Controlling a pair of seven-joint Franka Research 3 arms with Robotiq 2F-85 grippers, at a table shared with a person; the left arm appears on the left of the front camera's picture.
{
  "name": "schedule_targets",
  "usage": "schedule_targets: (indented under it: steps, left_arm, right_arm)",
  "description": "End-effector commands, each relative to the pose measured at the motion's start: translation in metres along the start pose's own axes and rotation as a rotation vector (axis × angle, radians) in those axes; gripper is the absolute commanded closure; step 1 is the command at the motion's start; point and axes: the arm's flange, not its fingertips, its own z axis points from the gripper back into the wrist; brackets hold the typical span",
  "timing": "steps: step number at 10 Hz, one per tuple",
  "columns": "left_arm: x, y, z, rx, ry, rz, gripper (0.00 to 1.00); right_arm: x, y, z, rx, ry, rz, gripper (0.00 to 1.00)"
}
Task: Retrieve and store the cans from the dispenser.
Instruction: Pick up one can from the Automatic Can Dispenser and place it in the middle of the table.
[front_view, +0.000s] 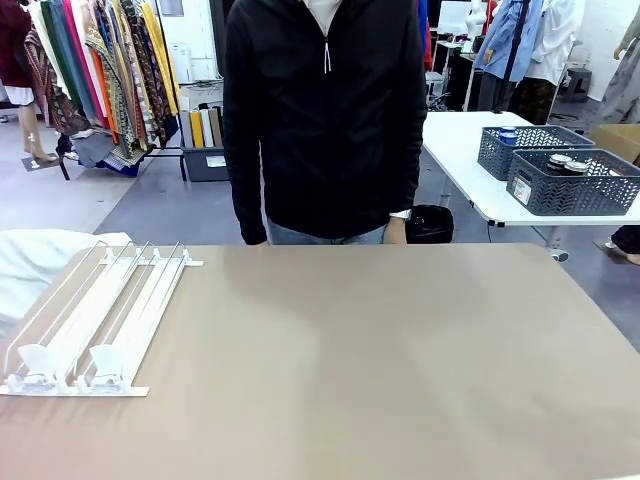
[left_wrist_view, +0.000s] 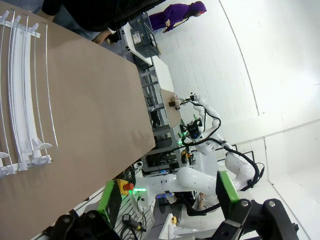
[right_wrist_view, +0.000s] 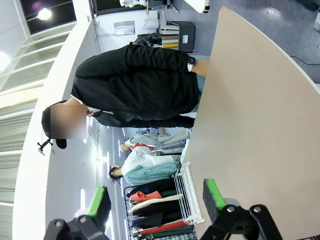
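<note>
The dispenser (front_view: 95, 315), a sloped white and clear rack, lies at the table's left side with nothing in its lanes; it also shows as the rack (left_wrist_view: 22, 90) in the left wrist view and small (right_wrist_view: 189, 195) in the right wrist view. My left gripper (left_wrist_view: 169, 195) is held off the table's edge, open, green pads wide apart with nothing between them. My right gripper (right_wrist_view: 157, 197) is also open and holds nothing, looking across the table at the person. What look like cans (front_view: 565, 163) sit in a grey basket on a far white table.
A person in a black jacket (front_view: 325, 120) stands at the far edge of the brown table (front_view: 380, 360), hands low by the edge. Two grey perforated baskets (front_view: 520, 150) stand on a white table at the back right. Clothes racks line the back left.
</note>
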Motion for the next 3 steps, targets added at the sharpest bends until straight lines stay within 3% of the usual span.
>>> schedule_targets:
  steps: [1, 3]
  left_arm:
    - [0.0009, -0.0009, -0.0013, -0.018, -0.011, -0.006, 0.0]
    - [0.0009, -0.0009, -0.0013, -0.018, -0.011, -0.006, 0.0]
  right_arm:
    - [-0.0022, 0.0038, 0.0009, 0.002, 0.005, -0.002, 0.0]
    - [-0.0022, 0.0038, 0.0009, 0.002, 0.005, -0.002, 0.0]
